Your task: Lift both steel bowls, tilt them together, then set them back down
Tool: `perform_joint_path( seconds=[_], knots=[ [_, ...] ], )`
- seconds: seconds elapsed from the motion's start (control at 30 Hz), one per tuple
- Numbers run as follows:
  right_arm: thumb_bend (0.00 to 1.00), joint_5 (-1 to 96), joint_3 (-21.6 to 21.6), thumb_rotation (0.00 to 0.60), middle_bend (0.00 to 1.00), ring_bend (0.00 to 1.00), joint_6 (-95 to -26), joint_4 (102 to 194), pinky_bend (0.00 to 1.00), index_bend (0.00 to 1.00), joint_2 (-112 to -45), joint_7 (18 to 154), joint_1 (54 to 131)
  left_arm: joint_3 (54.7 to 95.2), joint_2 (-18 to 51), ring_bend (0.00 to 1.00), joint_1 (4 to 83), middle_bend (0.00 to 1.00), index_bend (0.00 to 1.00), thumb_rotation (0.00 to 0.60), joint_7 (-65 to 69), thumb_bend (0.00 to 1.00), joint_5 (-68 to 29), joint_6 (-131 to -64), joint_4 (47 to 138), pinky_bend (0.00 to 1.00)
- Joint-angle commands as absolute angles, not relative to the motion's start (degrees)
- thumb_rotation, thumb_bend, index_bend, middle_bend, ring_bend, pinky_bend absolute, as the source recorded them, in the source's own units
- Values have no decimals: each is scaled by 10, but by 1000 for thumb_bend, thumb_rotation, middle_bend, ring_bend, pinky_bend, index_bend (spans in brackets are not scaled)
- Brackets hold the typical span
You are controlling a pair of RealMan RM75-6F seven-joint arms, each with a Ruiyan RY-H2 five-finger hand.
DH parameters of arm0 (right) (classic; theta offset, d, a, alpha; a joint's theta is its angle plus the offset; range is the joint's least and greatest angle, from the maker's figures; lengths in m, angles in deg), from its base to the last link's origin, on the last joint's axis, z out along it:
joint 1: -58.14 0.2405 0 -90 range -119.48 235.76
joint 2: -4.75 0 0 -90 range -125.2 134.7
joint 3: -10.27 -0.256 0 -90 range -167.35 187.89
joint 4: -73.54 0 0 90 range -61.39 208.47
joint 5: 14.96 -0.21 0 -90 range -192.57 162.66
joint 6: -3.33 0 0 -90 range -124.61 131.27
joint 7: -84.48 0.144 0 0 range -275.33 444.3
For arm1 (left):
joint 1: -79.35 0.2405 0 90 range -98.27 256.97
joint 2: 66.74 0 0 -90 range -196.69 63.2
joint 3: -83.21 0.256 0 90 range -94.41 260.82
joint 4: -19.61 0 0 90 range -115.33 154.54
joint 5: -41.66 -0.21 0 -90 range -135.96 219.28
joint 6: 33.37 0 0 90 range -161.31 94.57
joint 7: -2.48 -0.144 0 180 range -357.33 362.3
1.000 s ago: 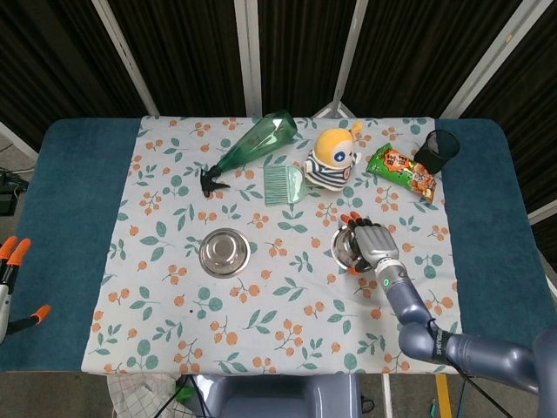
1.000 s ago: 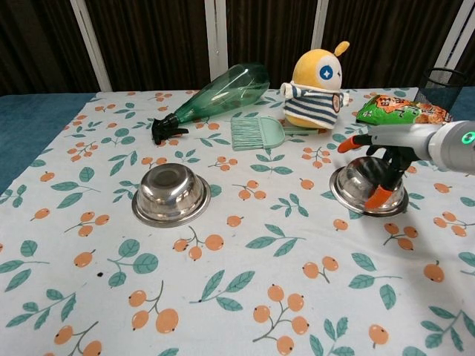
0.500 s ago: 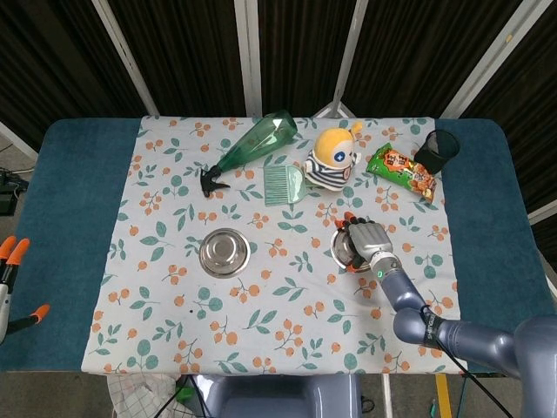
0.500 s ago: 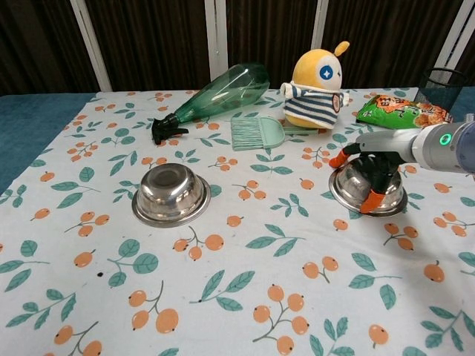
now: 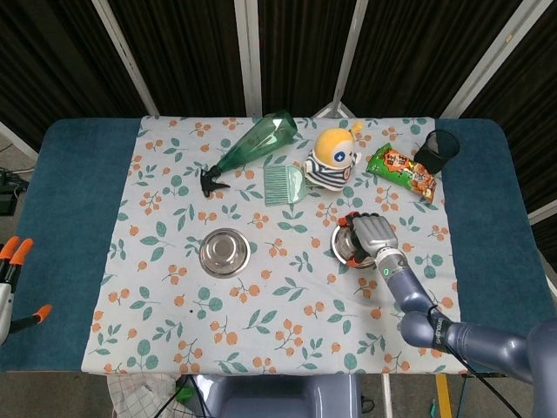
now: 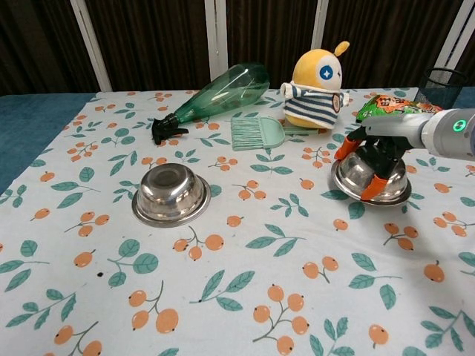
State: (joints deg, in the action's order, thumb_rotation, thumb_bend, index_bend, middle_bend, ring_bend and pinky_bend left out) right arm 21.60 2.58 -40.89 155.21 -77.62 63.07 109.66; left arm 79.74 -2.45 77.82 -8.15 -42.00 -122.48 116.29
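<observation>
Steel bowls sit on the counter's floral cloth [image 5: 174,348]: the left bowl [image 5: 224,252] toward 7 o'clock of centre, standing free, and the right bowl [image 5: 349,247] toward 4 o'clock. The right robot hand [image 5: 372,233] is draped over the right bowl, its orange-tipped fingers [image 6: 372,187] clamped on the rim; in the chest view that bowl [image 6: 369,178] seems slightly raised off the cloth, though I cannot tell for sure. The left robot hand [image 5: 10,261] hangs off the counter at 9 o'clock, fingers apart, holding nothing. At 12 o'clock lie a green spray bottle [image 5: 252,146], a green brush [image 5: 284,185], a plush toy [image 5: 333,157], a snack bag [image 5: 402,170] and a black mesh cup [image 5: 437,150].
</observation>
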Motion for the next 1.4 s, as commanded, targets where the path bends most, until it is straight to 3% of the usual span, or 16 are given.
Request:
perform_joint_path(
  seconds=[0.03, 0.47, 0.67, 0.8, 1.1, 1.4],
  knots=[
    [43, 238, 20, 600, 322, 451, -423, 1580, 478, 398, -751, 645, 1083, 798, -25, 0, 778, 0, 68, 600, -80, 129, -421, -1224, 1164, 14],
    [47, 320, 12, 600, 328, 459, -478, 1680, 515, 414, -671, 693, 1035, 800, -25, 0, 776, 0, 77, 600, -71, 129, -434, -1228, 1158, 14],
    [46, 406, -10, 600, 328, 459, -525, 1716, 515, 418, -645, 804, 983, 802, -9, 0, 767, 0, 80, 600, -46, 128, -483, -1247, 1126, 14],
    [47, 455, -16, 600, 328, 459, -527, 1708, 516, 421, -633, 875, 961, 799, -9, 0, 753, 0, 80, 600, -42, 118, -479, -1225, 1128, 14],
    [47, 464, -20, 600, 328, 459, -518, 1718, 517, 421, -589, 865, 955, 751, -26, 0, 635, 0, 80, 600, -94, 82, -365, -1020, 1190, 14],
    [47, 448, -21, 600, 328, 459, -508, 1692, 515, 420, -573, 874, 942, 698, 33, 0, 509, 0, 80, 600, -132, 36, -244, -873, 1175, 25]
  ],
)
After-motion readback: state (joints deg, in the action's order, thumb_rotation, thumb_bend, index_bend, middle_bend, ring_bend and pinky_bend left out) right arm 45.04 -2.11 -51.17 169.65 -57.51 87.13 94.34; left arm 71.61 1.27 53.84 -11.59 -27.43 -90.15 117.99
